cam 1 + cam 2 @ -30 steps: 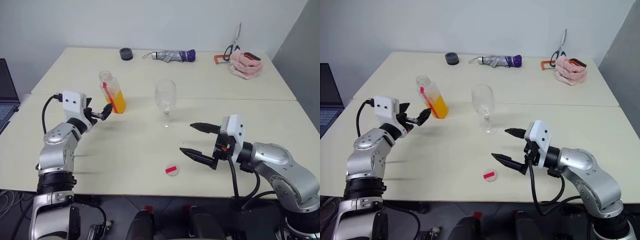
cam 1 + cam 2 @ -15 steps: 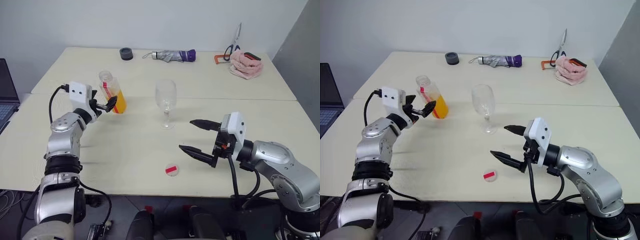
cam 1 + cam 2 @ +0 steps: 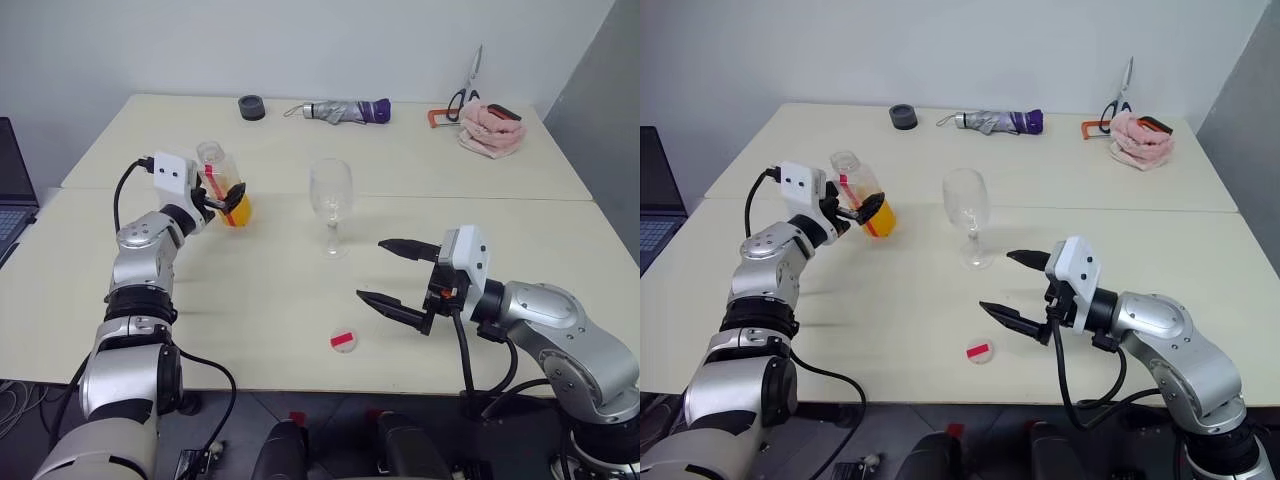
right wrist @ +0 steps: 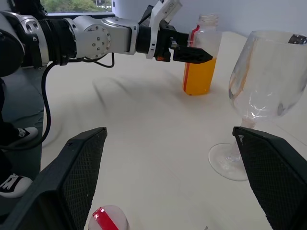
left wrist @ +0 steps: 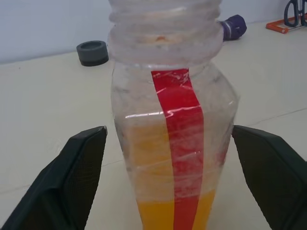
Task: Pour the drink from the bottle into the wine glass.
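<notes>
Head views: the bottle (image 3: 222, 185) stands upright on the cream table (image 3: 300, 290), uncapped, with the drink (image 3: 236, 210) filling about its lower half. The wine glass (image 3: 331, 205) stands empty just to the right of it, apart. The white-and-red cap (image 3: 343, 341) lies flat near the front edge, close to the right gripper (image 3: 392, 272).

Left gripper (image 3: 862, 207) has reached the bottle; its black fingers sit either side of the lower body. The left wrist view adds what the head views cannot: both fingers (image 5: 79, 175) flank the bottle (image 5: 172, 143) with a visible gap on each side (no contact seen, so nothing is gripped), and the red strip (image 5: 184, 143) faces the camera. The right wrist view shows the same pairing from the side, with one left finger crossing in front of the bottle (image 4: 200, 62) and the glass (image 4: 261, 91) in the foreground.

Right gripper hovers over the table with jaws spread wide, holding nothing.

Versus one second ago: the left gripper was short of the bottle and has since moved forward around it. Bottle, glass, cap and right gripper are unchanged.
</notes>
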